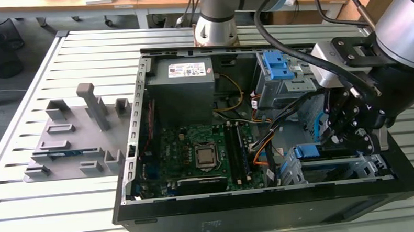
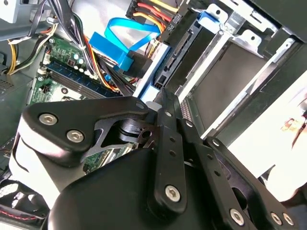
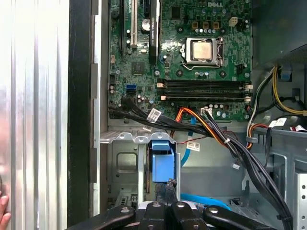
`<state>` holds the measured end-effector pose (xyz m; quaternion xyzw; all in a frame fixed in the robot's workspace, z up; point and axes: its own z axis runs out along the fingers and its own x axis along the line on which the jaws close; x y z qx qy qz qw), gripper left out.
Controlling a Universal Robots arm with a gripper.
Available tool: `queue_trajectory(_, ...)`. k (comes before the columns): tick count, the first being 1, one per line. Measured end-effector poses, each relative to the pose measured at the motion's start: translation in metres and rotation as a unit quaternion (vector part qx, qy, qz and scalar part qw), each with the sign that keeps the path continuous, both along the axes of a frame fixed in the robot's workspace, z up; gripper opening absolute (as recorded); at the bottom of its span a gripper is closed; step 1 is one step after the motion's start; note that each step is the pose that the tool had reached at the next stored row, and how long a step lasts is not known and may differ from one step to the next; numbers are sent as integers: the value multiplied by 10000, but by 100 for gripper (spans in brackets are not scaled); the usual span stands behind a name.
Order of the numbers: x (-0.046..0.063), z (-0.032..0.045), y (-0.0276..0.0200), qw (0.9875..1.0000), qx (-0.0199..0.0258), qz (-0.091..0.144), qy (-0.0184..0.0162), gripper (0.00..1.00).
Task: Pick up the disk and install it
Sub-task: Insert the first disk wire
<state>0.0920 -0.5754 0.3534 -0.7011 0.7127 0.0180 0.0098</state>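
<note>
So we're looking at the one disk (image 3: 162, 162) sitting in the metal drive bay (image 3: 123, 164) of the one open computer case (image 1: 267, 210), right beside the one motherboard (image 3: 144, 72), just ahead of the one gripper (image 3: 167, 188), and we're honestly not managing to tell if it's clamped or loose.

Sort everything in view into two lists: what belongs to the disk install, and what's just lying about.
Belongs to the job:
- the disk, its blue carrier showing in the drive bay
- the gripper, down at that bay
- the computer case

Just lying about:
- grey parts holder beside the case
- power supply
- motherboard
- blue latch tabs
</note>
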Motion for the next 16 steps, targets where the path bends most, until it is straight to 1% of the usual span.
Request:
queue_trajectory(3, 48, 2, 4, 10000, -2, -1, 0, 11)
queue_trajectory(8, 178, 2, 9, 10000, -1, -1, 0, 11)
queue_trajectory(12, 195, 17, 15, 10000, -2, -1, -2, 11)
queue_trajectory(16, 199, 83, 18, 10000, -1, -4, -10, 11)
